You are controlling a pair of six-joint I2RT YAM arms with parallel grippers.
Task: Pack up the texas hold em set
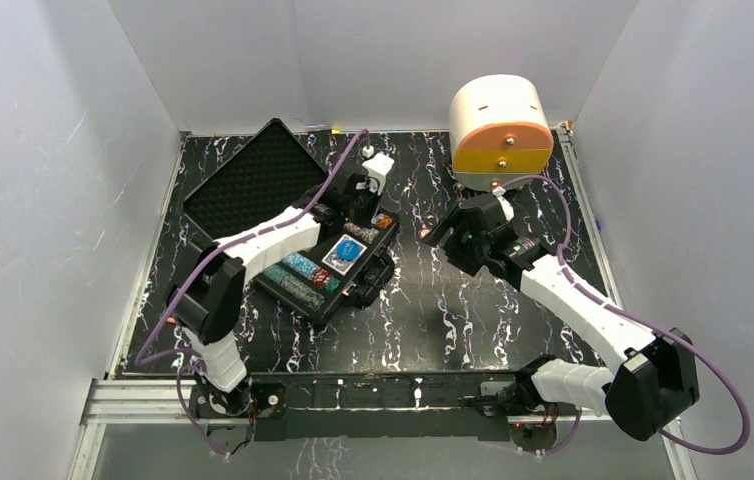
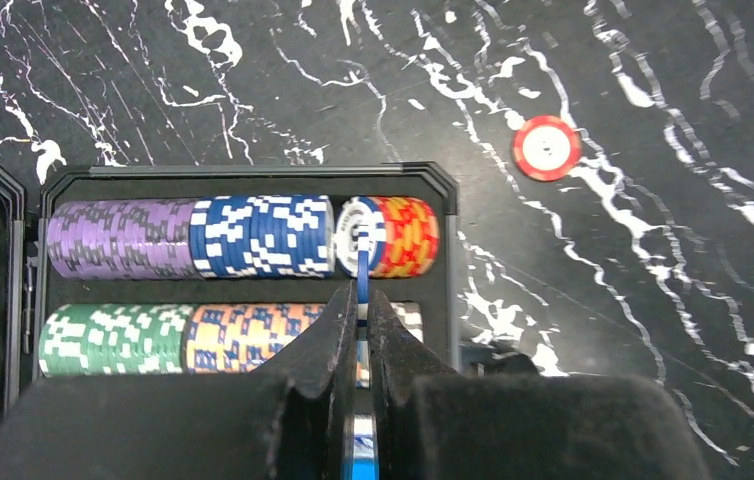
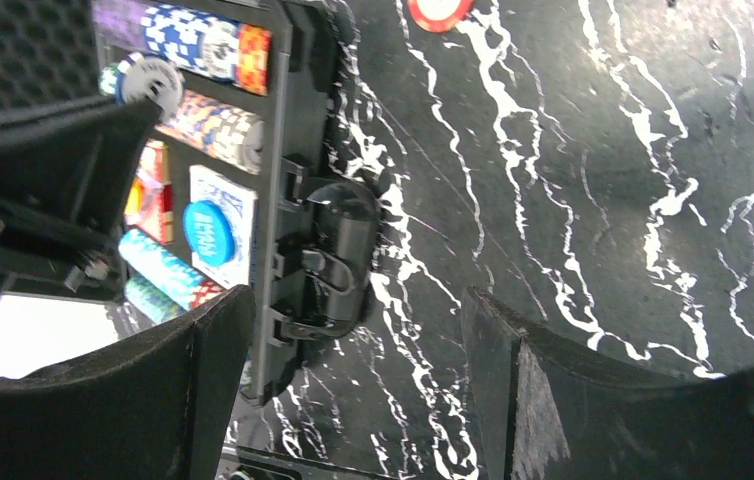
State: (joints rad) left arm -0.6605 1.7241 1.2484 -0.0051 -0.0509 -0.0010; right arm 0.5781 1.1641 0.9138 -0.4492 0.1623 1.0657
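Packing under way: the black case (image 2: 253,172) of the hold'em set sits open on the left half of the desk (image 1: 473,300), with its foam-lined lid (image 1: 253,180) thrown back toward the far left corner. Most of the set looks stowed. Rows of chips fill the slots and a card deck (image 3: 233,190) lies in its well. My left tool (image 2: 363,310) is clamped on a single blue chip (image 2: 363,270), held on edge at the far row, over the seam between the blue stack (image 2: 263,236) and the orange stack (image 2: 403,237). I cannot tell whether it touches them. My right tool (image 3: 353,300) hangs with fingers apart, holding nothing, just beside the case's latch side. One red chip (image 2: 546,148) lies loose on the desk, apart from the case. By my reckoning, what remains is to seat this chip, fetch the red one, and close and latch the lid.
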